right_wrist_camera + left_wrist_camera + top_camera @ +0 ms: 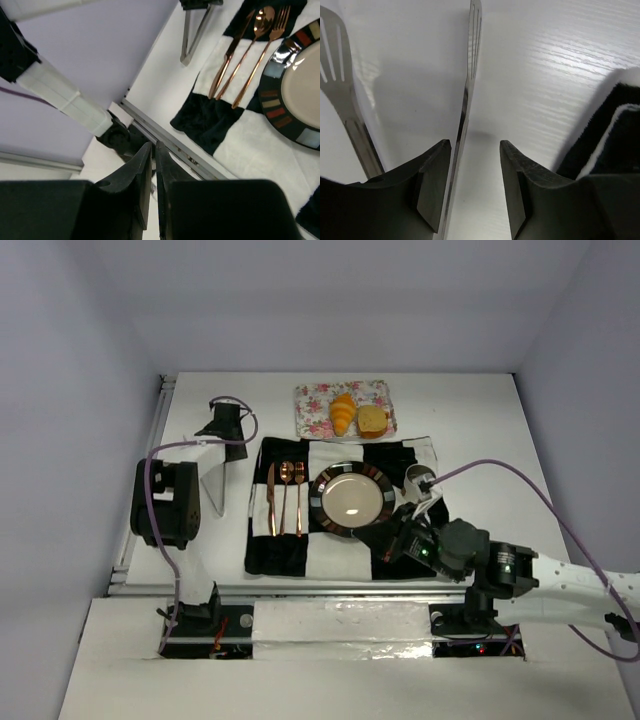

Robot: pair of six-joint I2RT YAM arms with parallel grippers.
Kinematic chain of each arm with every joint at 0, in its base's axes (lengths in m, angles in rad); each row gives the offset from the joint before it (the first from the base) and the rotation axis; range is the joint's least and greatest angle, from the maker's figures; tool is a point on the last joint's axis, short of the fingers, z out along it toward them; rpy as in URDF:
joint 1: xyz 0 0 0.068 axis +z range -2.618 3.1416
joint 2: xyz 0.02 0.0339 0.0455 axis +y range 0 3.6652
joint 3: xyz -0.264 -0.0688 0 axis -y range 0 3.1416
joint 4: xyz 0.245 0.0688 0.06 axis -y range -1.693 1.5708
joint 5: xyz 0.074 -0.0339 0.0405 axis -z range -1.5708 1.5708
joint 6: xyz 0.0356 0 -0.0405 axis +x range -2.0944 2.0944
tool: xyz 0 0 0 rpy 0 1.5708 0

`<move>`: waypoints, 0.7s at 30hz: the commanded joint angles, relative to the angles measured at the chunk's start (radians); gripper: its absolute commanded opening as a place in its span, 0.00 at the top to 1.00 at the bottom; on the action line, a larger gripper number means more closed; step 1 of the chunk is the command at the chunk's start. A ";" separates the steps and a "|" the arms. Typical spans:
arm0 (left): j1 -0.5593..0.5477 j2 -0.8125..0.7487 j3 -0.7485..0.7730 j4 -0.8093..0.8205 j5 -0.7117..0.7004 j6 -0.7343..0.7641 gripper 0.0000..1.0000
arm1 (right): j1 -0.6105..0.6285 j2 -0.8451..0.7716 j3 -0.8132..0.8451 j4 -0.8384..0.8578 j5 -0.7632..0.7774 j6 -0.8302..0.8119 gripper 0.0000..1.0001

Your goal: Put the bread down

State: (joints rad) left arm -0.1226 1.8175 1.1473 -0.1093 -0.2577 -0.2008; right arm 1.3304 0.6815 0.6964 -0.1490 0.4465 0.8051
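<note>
I'm seeing a golden-orange croissant (343, 413) and a tan-yellow bun (373, 420) on a pink-flowered white tray (312, 405) by the white table's (470, 420) far edge. There's also a black-and-white checked mat (285, 555), a cream plate (320, 498) rimmed dark with coloured blocks, copper cutlery (285, 498) and silver tongs (465, 100).

Top view: left arm (165, 505), at 9 o'clock, is showing bulky black joint housings and white links, with the left purple cable (238, 400) looping along it. Right arm (500, 565), at 4 o'clock, is showing the same black-and-white build. Green lamps (422, 552) are glowing on its joints, and the right purple cable (495, 462) is arcing out toward 3 o'clock.

Wrist views: left gripper (474, 145) and right gripper (153, 147) are both showing matte black, wedge-shaped fingers.
</note>
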 commanded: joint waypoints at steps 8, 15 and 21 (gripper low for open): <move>0.015 0.152 0.129 0.008 -0.064 0.073 0.74 | 0.009 0.087 -0.003 0.089 -0.037 0.005 0.87; 0.015 0.138 0.150 -0.012 -0.149 0.045 1.00 | 0.009 0.128 0.015 0.089 -0.026 0.009 0.69; 0.015 -0.125 0.126 -0.003 -0.056 -0.040 1.00 | 0.009 0.245 0.064 0.156 -0.042 0.000 0.11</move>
State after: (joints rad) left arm -0.1131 1.9087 1.2640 -0.1390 -0.3481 -0.1810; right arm 1.3300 0.8940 0.7067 -0.0883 0.4065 0.8146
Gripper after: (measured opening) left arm 0.025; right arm 0.841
